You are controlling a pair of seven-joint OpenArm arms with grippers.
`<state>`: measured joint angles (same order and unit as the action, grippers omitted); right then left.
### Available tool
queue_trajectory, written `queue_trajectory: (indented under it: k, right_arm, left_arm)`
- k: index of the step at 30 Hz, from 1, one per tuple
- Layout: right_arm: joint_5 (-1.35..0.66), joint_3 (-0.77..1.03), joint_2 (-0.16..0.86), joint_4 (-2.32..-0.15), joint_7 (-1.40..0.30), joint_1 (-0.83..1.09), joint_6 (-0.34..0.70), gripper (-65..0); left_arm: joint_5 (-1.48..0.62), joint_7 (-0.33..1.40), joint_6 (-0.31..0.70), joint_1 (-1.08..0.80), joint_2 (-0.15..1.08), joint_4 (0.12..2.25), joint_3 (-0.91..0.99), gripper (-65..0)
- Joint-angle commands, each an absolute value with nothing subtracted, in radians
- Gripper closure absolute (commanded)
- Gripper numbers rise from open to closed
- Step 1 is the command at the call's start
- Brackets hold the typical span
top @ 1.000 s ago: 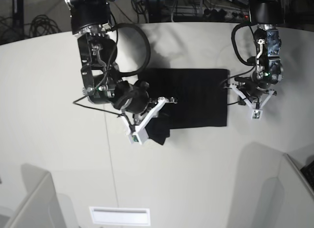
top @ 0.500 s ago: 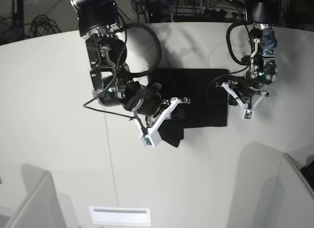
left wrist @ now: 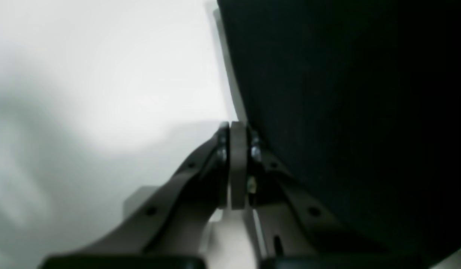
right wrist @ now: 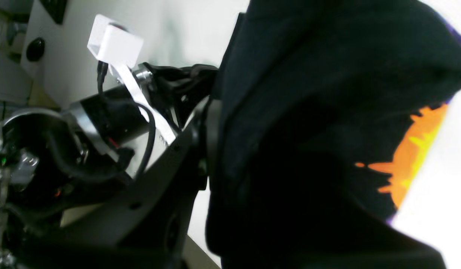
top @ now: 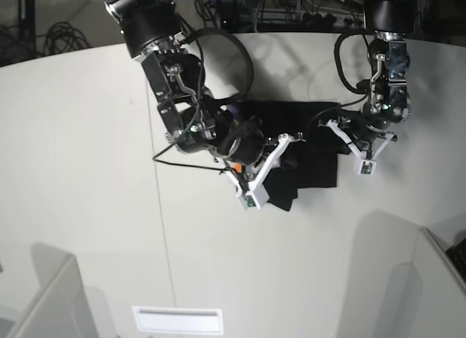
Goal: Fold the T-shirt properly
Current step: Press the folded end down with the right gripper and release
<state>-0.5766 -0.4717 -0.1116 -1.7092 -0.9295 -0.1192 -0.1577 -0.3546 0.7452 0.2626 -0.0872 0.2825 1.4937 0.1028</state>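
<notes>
T-shirt [top: 309,145]: black, lying on the white desk [top: 87,170] around centre-right of the base view; its 9 o'clock portion is lifted off the desk and carried over the flat part.
T-shirt underside [right wrist: 413,157]: orange and purple print shows on the raised fold in the right wrist view.
Right tool [top: 280,152]: over the middle of the T-shirt, clenched on a bunched fold of black cloth; cloth hangs from it toward 6 o'clock. Jaws nearly together, only fabric between them; fingertips hidden by the cloth in the right wrist view.
Left tool [left wrist: 237,130]: jaws pressed fully together, holding nothing; tips sit at the T-shirt's 3 o'clock edge, just beside the cloth. Touching the hem or not: cannot tell.
Left arm [top: 386,61]: comes down from 12 o'clock at the desk's 2 o'clock area.
Desk: bare white surface around the cloth.
</notes>
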Motion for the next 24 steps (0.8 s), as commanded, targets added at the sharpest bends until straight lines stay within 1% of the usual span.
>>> queue_trajectory:
  k: [1, 5, 12, 24]
  right_arm:
    - [-0.585, -0.469, -0.120, -1.707, -0.895, -0.143, -0.153, 0.0]
    - [-0.587, -0.519, -0.120, -1.659, -0.839, -0.150, -0.153, 0.0]
    - [-0.590, -0.579, -0.130, -1.596, -0.763, -0.174, -0.153, 0.0]
    - [-0.587, -0.579, -0.133, -1.575, -0.746, -0.243, -0.153, 0.0]
  left_arm:
    - [-0.355, 0.803, 0.275, -0.108, 0.283, 1.511, 0.099, 0.0]
    - [-0.355, 0.803, 0.275, -0.125, 0.286, 1.557, 0.105, 0.0]
    - [-0.355, 0.803, 0.275, -0.139, 0.291, 1.557, 0.107, 0.0]
    - [-0.355, 0.803, 0.275, -0.148, 0.291, 1.564, 0.107, 0.0]
